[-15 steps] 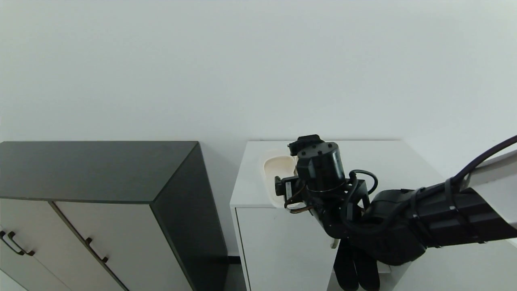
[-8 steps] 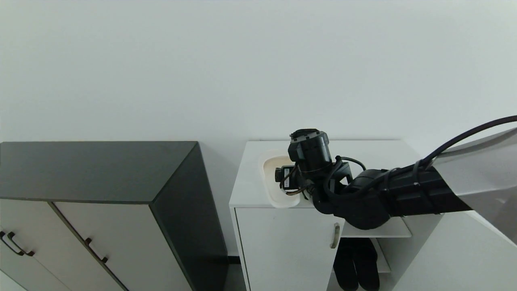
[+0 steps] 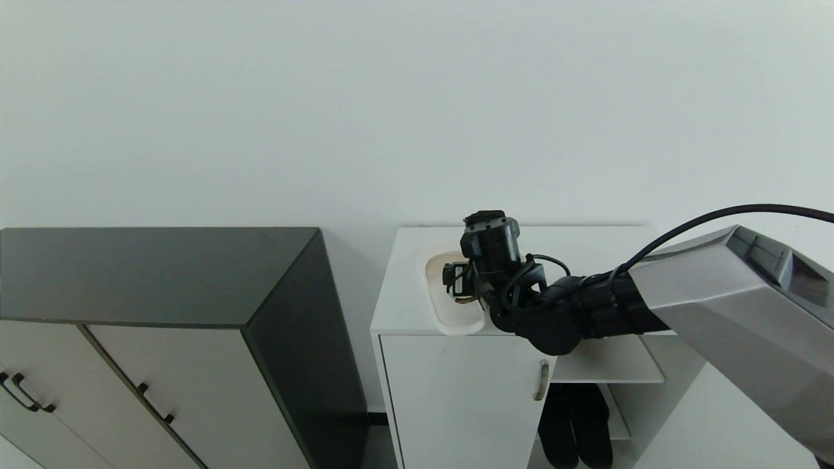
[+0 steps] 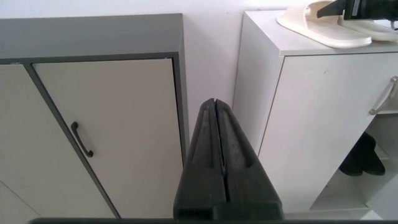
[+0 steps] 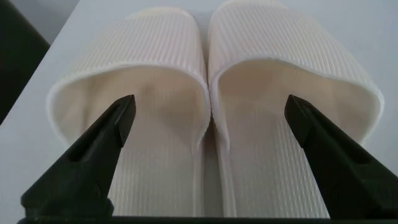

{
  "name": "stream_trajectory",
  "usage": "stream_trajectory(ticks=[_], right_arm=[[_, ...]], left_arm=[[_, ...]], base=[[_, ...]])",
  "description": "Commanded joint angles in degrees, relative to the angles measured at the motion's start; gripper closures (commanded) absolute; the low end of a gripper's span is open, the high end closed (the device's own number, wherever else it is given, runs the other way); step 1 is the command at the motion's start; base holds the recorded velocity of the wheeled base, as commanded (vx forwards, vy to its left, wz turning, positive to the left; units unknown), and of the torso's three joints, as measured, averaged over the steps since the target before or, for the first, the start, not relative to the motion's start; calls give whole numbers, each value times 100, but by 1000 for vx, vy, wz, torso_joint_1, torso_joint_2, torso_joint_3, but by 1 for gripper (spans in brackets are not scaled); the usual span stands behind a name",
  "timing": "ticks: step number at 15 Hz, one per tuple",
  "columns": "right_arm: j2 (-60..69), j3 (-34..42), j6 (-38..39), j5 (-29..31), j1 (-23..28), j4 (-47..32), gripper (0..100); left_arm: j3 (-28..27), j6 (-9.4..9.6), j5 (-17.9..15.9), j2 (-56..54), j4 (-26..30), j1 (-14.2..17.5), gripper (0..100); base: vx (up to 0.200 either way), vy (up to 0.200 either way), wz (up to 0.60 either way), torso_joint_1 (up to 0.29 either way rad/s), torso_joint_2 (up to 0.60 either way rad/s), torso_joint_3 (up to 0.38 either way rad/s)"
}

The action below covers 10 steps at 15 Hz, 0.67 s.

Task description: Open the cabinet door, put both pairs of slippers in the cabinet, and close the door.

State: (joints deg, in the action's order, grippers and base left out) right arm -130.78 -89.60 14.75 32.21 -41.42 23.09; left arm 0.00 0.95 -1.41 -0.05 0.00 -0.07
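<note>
My right tool point(image 5: 210, 104) gapes wide before the cream slippers point(image 5: 155, 56) at the white cabinet point(image 3: 606, 260) top's left edge; left tool point(image 4: 215, 106) pressed together.

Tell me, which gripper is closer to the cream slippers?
Right. The right gripper, fingers open, is right at the cream slippers atop the white cabinet; the left gripper, fingers shut, stands back, facing the grey cabinet.

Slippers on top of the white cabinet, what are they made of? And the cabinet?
The cream slippers look like soft foam or rubber: matte, with fine ribbed lines and thick rounded edges. The white cabinet looks like painted or laminated board: smooth, flat, with a faint sheen.
</note>
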Motion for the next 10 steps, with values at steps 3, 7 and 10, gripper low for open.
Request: stream_trajectory(ticks=[3, 7, 10], right_arm=[[-466, -400, -341, -101, 99, 275, 0], [-730, -796, -385, -101, 152, 249, 100], [-677, -857, -394, -74, 126, 258, 100]], left_arm=[[0, 10, 1, 5, 0, -1, 100], [0, 10, -8, 5, 0, -1, 100], [0, 10, 1, 5, 0, -1, 100]], base=[[0, 0, 0, 0, 0, 0], [0, 0, 0, 0, 0, 0], [0, 0, 0, 0, 0, 0]])
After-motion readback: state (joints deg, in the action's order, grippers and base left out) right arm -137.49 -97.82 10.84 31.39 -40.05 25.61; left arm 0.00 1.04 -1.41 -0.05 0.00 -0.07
